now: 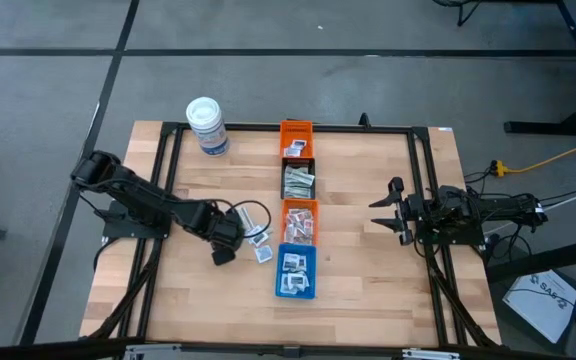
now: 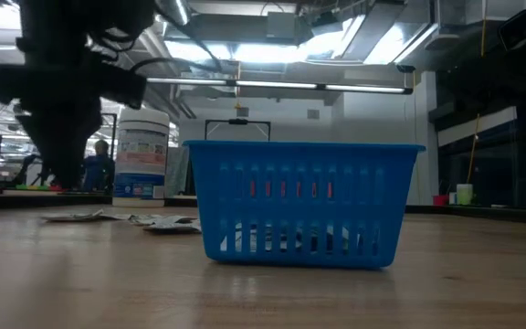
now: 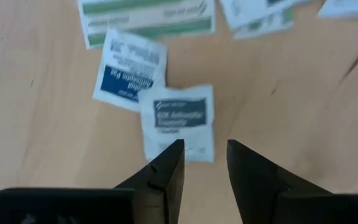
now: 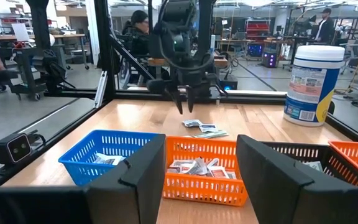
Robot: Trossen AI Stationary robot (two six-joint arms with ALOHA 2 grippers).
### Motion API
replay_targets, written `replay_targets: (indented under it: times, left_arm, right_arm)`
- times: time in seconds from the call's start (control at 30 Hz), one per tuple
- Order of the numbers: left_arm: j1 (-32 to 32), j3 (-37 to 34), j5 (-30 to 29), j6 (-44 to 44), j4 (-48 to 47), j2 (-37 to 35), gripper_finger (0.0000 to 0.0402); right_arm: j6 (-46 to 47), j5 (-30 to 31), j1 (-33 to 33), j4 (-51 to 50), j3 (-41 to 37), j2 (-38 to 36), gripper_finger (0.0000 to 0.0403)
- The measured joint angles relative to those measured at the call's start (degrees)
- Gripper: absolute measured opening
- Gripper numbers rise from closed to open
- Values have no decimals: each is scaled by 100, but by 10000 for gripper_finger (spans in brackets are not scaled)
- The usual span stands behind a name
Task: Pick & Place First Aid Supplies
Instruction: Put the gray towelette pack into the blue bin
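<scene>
Nearest the low camera stands the blue bin (image 2: 304,203), with packets visible through its slatted wall. Left gripper (image 3: 204,162): jaws spread, nothing between them, poised above the table (image 1: 368,290). Just ahead of its fingertips (image 3: 169,163) lies a white packet with grey print (image 3: 179,121), partly beneath the tip line; overlapping its far corner is a white packet with a blue panel (image 3: 128,71), and beyond that a long pale strip with green bands (image 3: 148,18). These loose first aid supplies (image 1: 258,240) lie on the bare wood, between the left jaws and the row of bins. More supplies sit inside the blue bin, the near orange bin (image 1: 300,221) and the black bin (image 1: 299,180); a far orange bin (image 1: 296,135) ends the row. Right gripper (image 1: 383,212): jaws spread, empty, held well apart from the row on its other side, facing the bins. White tub with blue label (image 1: 208,125): upright, well beyond the left jaws.
</scene>
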Motion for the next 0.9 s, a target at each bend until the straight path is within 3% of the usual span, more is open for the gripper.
replay_targets:
  times: [0.57,0.9]
  left_arm:
    - [396,-484,154,840,652,-7,117]
    - [582,-487,472,872,674,-7,170]
  right_arm:
    - [0,0,2,0,0,0,195]
    - [0,0,0,0,0,0,195]
